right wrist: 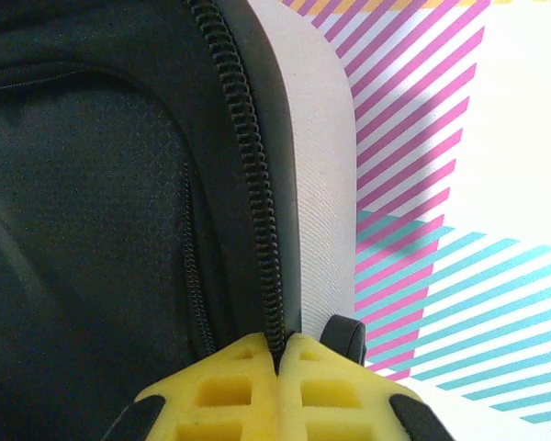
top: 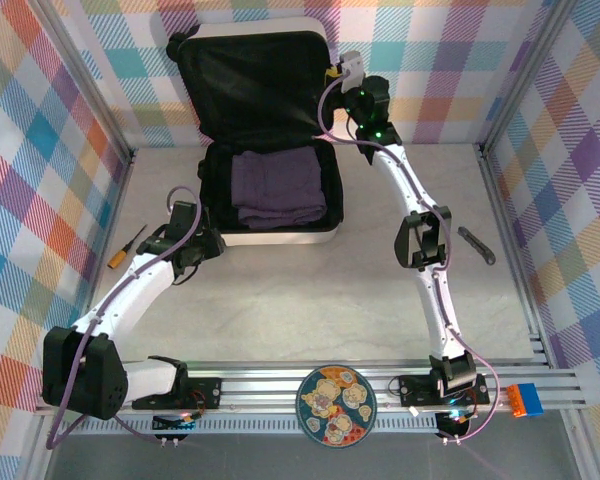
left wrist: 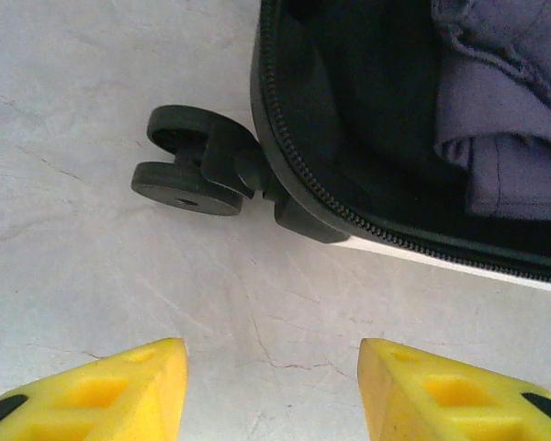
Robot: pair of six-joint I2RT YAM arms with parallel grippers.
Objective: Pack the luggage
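The white luggage lies open at the back of the table, its black-lined lid standing up against the rear wall. A folded purple-grey garment lies in the lower half. At the lid's upper right edge my right gripper is shut; in the right wrist view it pinches the black zipper band beside the white shell. My left gripper is open and empty just off the case's front left corner. Its wrist view shows it above bare table, short of the black wheels and the garment.
An orange-handled screwdriver lies left of the left arm. A grey tool lies right of the right arm. A round patterned plate and an orange and blue block sit on the front rail. Checkered walls close three sides.
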